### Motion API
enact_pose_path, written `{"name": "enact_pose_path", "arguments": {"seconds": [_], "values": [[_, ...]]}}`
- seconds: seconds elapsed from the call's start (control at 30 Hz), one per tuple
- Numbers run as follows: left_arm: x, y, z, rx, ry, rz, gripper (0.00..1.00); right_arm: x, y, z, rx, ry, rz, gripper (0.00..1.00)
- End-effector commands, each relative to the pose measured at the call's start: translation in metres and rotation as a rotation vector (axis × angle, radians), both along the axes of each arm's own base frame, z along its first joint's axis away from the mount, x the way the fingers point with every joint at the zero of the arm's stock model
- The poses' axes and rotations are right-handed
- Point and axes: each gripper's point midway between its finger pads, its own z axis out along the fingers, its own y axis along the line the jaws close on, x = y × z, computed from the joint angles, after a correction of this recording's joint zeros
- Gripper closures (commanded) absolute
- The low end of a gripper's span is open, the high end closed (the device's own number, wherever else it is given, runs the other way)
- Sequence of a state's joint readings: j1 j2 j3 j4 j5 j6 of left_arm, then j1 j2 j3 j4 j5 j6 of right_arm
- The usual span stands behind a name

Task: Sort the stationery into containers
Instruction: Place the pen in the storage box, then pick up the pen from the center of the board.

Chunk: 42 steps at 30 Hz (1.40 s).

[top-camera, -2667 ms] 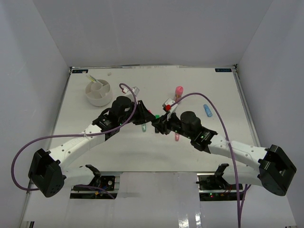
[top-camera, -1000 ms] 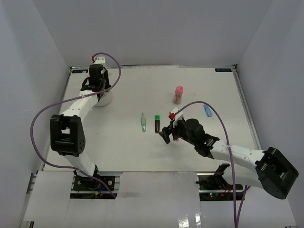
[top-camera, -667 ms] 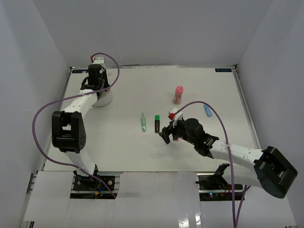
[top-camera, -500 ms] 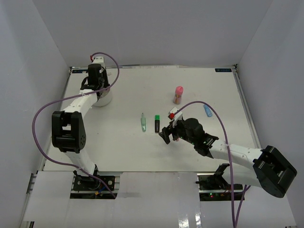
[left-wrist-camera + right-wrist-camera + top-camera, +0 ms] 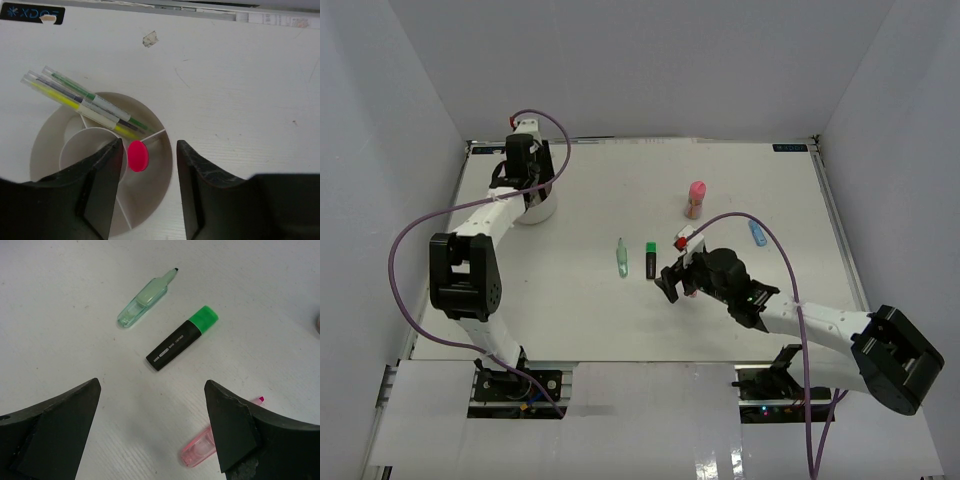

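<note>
The white organiser cup sits at the table's far left, half hidden under my left gripper in the top view. Several thin pens lean in one compartment. My left gripper hangs over the cup, open. A pink-red marker, seen end-on, stands beside the left finger with a gap to the right one. My right gripper is open and empty above the table. Below it lie a green-capped black marker, a pale green marker and a pink marker.
A pink tube stands upright right of centre. A blue-capped marker lies further right. A small scrap lies behind the cup near the back edge. White walls close in the table on three sides.
My left arm swung from the table's middle to the cup, and its jaws have spread apart over the last second. The right gripper has opened wide and moved lower and a little sideways.
</note>
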<state>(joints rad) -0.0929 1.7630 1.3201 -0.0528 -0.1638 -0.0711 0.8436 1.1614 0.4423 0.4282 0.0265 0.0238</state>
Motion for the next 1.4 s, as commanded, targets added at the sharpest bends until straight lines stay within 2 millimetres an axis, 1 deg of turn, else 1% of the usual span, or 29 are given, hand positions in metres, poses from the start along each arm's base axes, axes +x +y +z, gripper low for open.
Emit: {"name": "enact_pose_path", "arguments": {"seconds": [0.0,0.1,0.13,0.17,0.2,0.23,0.27,0.3,0.33,0.4,0.43,0.47,0.5,0.53,0.57,0.6,0.63,0.67,0.73,0.77,0.8,0.9,0.93,1.0,1.07,1.13,1.23,1.33,1.37], "values": [[-0.003,-0.002,0.062,-0.065,-0.106,0.000,0.40,0.014,-0.001,0.007,0.003,0.006,-0.070,0.09],[-0.018,-0.004,0.097,-0.111,-0.147,0.010,0.33,0.022,-0.005,-0.002,-0.027,0.067,-0.150,0.08],[-0.025,-0.006,0.103,-0.128,-0.144,0.010,0.25,0.025,-0.006,0.000,-0.030,0.081,-0.176,0.07],[-0.035,-0.006,0.123,-0.145,-0.178,0.005,0.21,0.027,-0.005,-0.004,-0.029,0.110,-0.195,0.07],[-0.042,-0.009,0.131,-0.166,-0.189,0.002,0.18,0.027,-0.004,-0.004,-0.026,0.124,-0.202,0.07],[-0.052,-0.011,0.132,-0.182,-0.172,-0.008,0.12,0.030,-0.002,-0.002,-0.020,0.133,-0.217,0.06],[-0.060,-0.013,0.136,-0.194,-0.171,-0.016,0.09,0.031,-0.001,-0.007,-0.024,0.157,-0.234,0.05],[-0.074,-0.015,0.152,-0.207,-0.197,-0.031,0.07,0.034,-0.001,-0.008,-0.030,0.167,-0.250,0.04],[-0.085,-0.017,0.143,-0.220,-0.158,-0.034,0.03,0.037,-0.002,-0.010,-0.040,0.172,-0.273,0.04],[-0.105,-0.021,0.142,-0.243,-0.149,-0.059,0.02,0.043,0.000,-0.016,-0.064,0.201,-0.305,0.02],[-0.124,-0.022,0.155,-0.258,-0.182,-0.071,0.02,0.046,-0.001,-0.025,-0.092,0.214,-0.329,0.02],[-0.135,-0.022,0.133,-0.262,-0.144,-0.071,0.02,0.049,0.002,-0.024,-0.100,0.224,-0.339,0.02],[-0.153,-0.021,0.143,-0.266,-0.183,-0.075,0.02,0.052,0.002,-0.027,-0.111,0.232,-0.356,0.01],[-0.161,-0.020,0.137,-0.266,-0.182,-0.075,0.02,0.054,0.003,-0.038,-0.145,0.253,-0.365,0.01],[-0.171,-0.020,0.112,-0.267,-0.142,-0.070,0.02,0.057,0.004,-0.041,-0.160,0.261,-0.377,0.00],[-0.178,-0.016,0.104,-0.261,-0.138,-0.052,0.02,0.061,0.007,-0.039,-0.174,0.266,-0.389,0.00],[-0.190,-0.014,0.108,-0.263,-0.169,-0.051,0.02,0.064,0.007,-0.049,-0.201,0.284,-0.412,0.00],[-0.197,-0.014,0.086,-0.259,-0.130,-0.048,0.02,0.066,0.008,-0.052,-0.210,0.290,-0.420,0.00],[-0.207,-0.014,0.075,-0.264,-0.124,-0.050,0.02,0.073,0.014,-0.054,-0.215,0.298,-0.438,0.06],[-0.214,-0.014,0.078,-0.269,-0.151,-0.059,0.02,0.073,0.014,-0.065,-0.239,0.314,-0.444,0.07],[-0.219,-0.014,0.061,-0.274,-0.127,-0.055,0.02,0.074,0.017,-0.066,-0.243,0.317,-0.447,0.10],[-0.225,-0.025,0.062,-0.311,-0.150,-0.112,0.02,0.077,0.024,-0.076,-0.268,0.328,-0.456,0.15],[-0.225,-0.029,0.063,-0.323,-0.147,-0.129,0.02,0.080,0.026,-0.076,-0.267,0.324,-0.467,0.19],[-0.224,-0.032,0.059,-0.330,-0.131,-0.137,0.02,0.080,0.028,-0.084,-0.280,0.332,-0.475,0.23],[-0.224,-0.036,0.057,-0.336,-0.112,-0.155,0.02,0.081,0.031,-0.090,-0.292,0.335,-0.481,0.30],[-0.224,-0.037,0.055,-0.339,-0.105,-0.162,0.02,0.081,0.031,-0.096,-0.308,0.334,-0.492,0.33],[-0.225,-0.040,0.056,-0.347,-0.105,-0.174,0.02,0.079,0.030,-0.099,-0.315,0.335,-0.498,0.45],[-0.225,-0.044,0.055,-0.356,-0.100,-0.195,0.02,0.073,0.023,-0.103,-0.327,0.338,-0.493,0.57],[-0.226,-0.049,0.054,-0.369,-0.090,-0.220,0.02,0.070,0.018,-0.107,-0.337,0.341,-0.490,0.64]]}}
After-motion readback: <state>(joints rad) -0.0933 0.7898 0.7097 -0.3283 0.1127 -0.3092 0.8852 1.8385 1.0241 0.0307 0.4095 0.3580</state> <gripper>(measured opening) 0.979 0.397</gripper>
